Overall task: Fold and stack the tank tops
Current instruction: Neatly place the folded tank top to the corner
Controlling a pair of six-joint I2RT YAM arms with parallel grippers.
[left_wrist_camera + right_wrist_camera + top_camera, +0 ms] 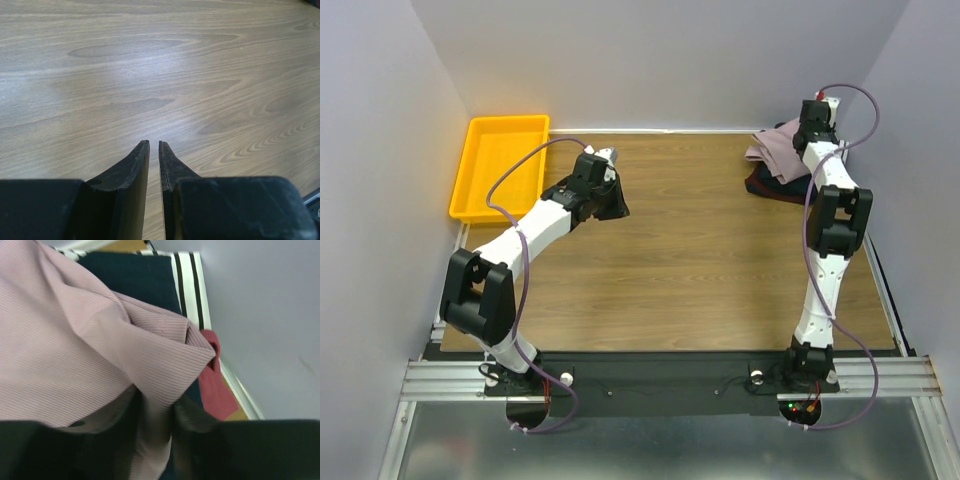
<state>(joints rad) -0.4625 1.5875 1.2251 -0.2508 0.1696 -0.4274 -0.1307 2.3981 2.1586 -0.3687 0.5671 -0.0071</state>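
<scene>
A dusty pink tank top (778, 148) lies crumpled on a pile at the table's far right, over a dark navy top (772, 186). In the right wrist view the pink top (75, 340) fills the frame, with the navy top (130, 275) and a maroon top (215, 385) under it. My right gripper (817, 112) is over the pile, and in its wrist view the right gripper (156, 412) is opening around a fold of the pink cloth. My left gripper (610, 207) hovers over bare wood left of centre; in its wrist view the left gripper (154, 144) is slightly open and empty.
A yellow plastic tray (500, 165) stands at the far left corner. Grey walls close in the table on three sides. A striped white and black cloth edge (187, 280) shows beneath the pile near the right wall.
</scene>
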